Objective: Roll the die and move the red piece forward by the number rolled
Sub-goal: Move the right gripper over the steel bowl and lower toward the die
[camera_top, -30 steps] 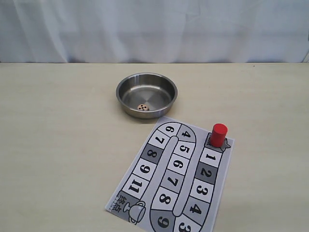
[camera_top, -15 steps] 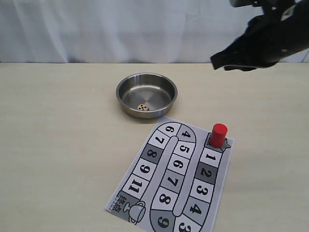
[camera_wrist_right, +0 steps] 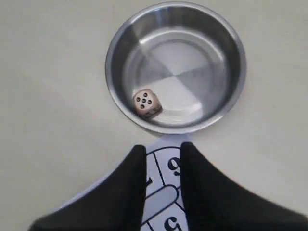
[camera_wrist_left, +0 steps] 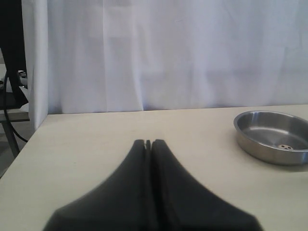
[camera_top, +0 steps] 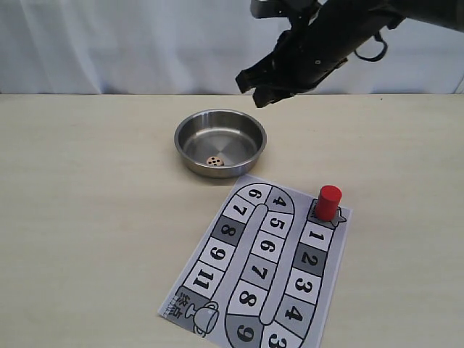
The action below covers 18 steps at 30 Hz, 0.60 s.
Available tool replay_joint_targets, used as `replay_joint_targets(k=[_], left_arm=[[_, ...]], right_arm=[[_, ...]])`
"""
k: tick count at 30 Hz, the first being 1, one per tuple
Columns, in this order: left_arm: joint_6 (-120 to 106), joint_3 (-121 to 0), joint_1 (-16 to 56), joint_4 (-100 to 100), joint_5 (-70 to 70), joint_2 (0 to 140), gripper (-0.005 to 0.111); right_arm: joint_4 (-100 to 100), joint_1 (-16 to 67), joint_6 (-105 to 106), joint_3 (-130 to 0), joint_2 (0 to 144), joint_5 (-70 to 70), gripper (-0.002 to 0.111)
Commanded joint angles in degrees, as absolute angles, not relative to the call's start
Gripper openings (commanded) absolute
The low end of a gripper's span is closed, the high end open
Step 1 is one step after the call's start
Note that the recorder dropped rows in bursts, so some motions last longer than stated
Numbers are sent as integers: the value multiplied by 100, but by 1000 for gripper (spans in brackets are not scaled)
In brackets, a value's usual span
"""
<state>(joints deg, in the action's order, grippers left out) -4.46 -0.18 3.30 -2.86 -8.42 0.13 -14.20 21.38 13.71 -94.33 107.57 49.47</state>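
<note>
My right jaws, a little spread, are heading toward the bowl at upper middle, where the die sits. Grabbing it looks next. Left jaws are pressed together.

A: What's the bowl you're looking at made of?
B: Metal: brushed steel, shiny. Your die looks matt and pale.
A: And the board?
B: Printed paper, matt. Your table is matt wood-grain, the red piece smooth with a faint sheen, the curtain white cloth.
</note>
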Motion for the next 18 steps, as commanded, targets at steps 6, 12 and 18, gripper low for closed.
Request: replay_joint_targets(k=[6, 12, 18], left_arm=[[-417, 0, 339, -314, -819, 0, 0], [-417, 0, 339, -314, -819, 0, 0], [-417, 0, 339, -314, -819, 0, 0]], right_arm=[[-1724, 2556, 1686, -10619, 12052, 5066, 54], [-915, 2682, 0, -11664, 13092, 5208, 54], [-1130, 2682, -261, -11994, 13569, 5096, 54]])
